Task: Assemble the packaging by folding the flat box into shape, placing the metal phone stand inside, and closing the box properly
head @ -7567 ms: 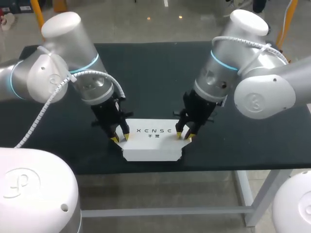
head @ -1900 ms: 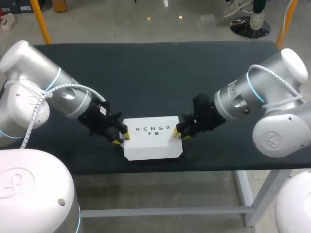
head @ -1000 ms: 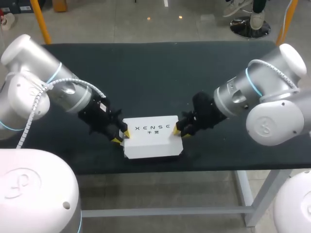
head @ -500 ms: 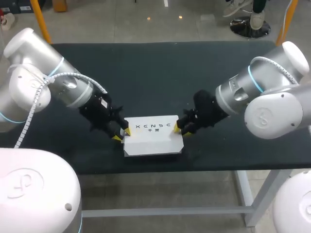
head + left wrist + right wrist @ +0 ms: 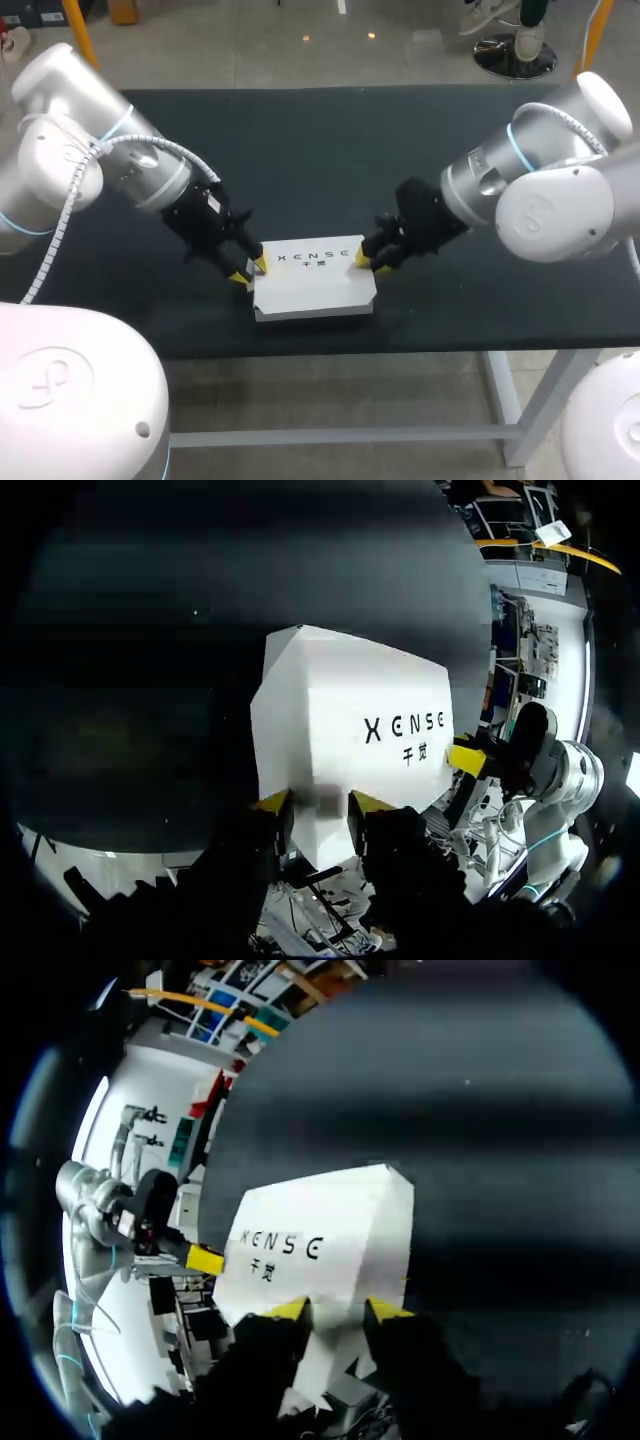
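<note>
Both arms have been tilting, slanting in at the white box (image 5: 315,285) near the surface's (image 5: 330,150) front edge. The left gripper (image 5: 250,270) and right gripper (image 5: 361,262) are pressing its ends, slightly parted, holding nothing. This is likely flap closing, and the next move is calling for even inward pushes. Only the wrist views are showing the finger gaps.

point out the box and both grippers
box (image 5: 315,285) head view, top face
left gripper (image 5: 250,270) head view, between its yellow tips
right gripper (image 5: 364,262) head view, between its yellow tips
</note>
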`<state>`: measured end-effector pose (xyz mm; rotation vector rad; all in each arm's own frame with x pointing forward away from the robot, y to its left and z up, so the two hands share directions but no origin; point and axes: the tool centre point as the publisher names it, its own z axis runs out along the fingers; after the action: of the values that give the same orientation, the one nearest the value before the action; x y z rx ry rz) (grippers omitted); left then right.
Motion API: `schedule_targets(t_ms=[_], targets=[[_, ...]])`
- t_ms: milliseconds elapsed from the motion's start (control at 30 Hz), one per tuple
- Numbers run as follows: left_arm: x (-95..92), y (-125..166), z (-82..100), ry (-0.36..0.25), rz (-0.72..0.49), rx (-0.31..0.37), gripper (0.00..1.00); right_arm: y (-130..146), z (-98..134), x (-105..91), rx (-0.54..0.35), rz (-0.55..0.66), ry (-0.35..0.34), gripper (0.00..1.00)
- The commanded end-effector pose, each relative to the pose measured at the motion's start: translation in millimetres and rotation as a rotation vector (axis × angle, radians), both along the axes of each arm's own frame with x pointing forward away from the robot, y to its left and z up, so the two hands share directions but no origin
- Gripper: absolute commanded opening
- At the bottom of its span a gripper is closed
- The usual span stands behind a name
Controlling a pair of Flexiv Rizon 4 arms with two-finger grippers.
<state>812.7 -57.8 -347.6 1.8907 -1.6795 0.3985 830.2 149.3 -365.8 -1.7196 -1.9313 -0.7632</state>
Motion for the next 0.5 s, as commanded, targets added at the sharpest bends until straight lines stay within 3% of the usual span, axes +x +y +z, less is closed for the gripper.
schedule_targets(t_ms=[33,500], targets=[[6.4,-2.7,2.9,0.02,-0.009,0.007,0.38,2.8,4.9,3.9,-0.009,0.099,0.11,0.4],[4.7,0.7,-0.7,0.014,-0.003,0.032,0.41,-0.4,-0.5,6.6,-0.012,0.102,0.133,0.4]])
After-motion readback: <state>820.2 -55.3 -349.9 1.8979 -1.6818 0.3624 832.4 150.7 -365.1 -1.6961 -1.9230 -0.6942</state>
